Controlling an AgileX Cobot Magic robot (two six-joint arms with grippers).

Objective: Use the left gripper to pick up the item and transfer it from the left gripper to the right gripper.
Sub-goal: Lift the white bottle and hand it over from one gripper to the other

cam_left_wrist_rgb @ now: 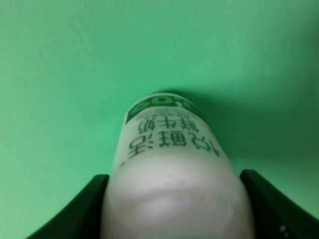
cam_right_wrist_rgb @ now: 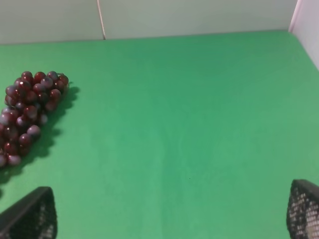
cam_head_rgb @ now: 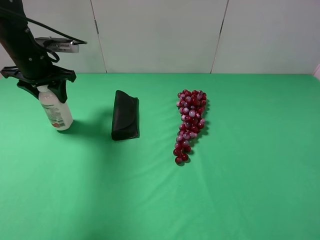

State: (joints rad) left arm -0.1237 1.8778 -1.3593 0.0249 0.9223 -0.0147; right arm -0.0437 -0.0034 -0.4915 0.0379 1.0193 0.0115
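The item, a small white bottle (cam_head_rgb: 56,112) with a printed label, stands slightly tilted at the far left of the green table (cam_head_rgb: 240,190). My left gripper (cam_head_rgb: 45,89) comes down from above and its black fingers (cam_head_rgb: 61,90) close on the bottle's neck just under the cap. In the left wrist view the bottle (cam_left_wrist_rgb: 174,169) fills the space between the two fingers (cam_left_wrist_rgb: 82,204), which press against both its sides; the left gripper (cam_left_wrist_rgb: 173,175) is shut on it. My right gripper (cam_right_wrist_rgb: 172,188) is open and empty, and does not show in the exterior view.
A black folded case (cam_head_rgb: 125,116) lies right of the bottle. A bunch of red grapes (cam_head_rgb: 190,122) lies at the table's middle and also shows in the right wrist view (cam_right_wrist_rgb: 30,107). A pale wall (cam_head_rgb: 160,35) runs behind the table.
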